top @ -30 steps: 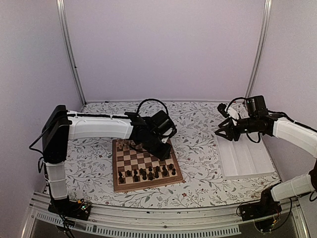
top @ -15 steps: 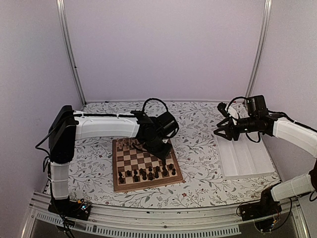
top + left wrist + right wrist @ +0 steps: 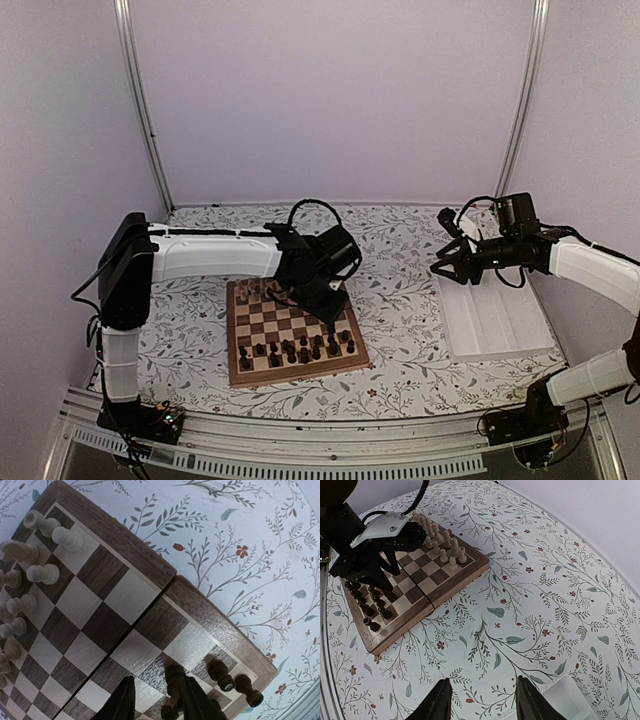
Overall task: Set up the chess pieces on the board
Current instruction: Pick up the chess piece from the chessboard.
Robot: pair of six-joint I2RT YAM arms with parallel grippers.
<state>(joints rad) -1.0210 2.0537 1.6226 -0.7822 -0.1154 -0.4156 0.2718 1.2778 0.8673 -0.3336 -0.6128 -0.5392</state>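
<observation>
while the left hand (image 3: 159,705) straddles a dark brown wooden chess piece (image 3: 175,682) at a corner of the checked wooden board (image 3: 117,600), jaws part-open and not clamped, upright release seems intended; right hand (image 3: 482,700) hangs open, empty.

A white tray (image 3: 495,325) lies on the floral tablecloth (image 3: 400,305).

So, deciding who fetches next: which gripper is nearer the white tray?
Right. The right gripper hangs by the tray, at its far corner; the left gripper is down over the board.
</observation>
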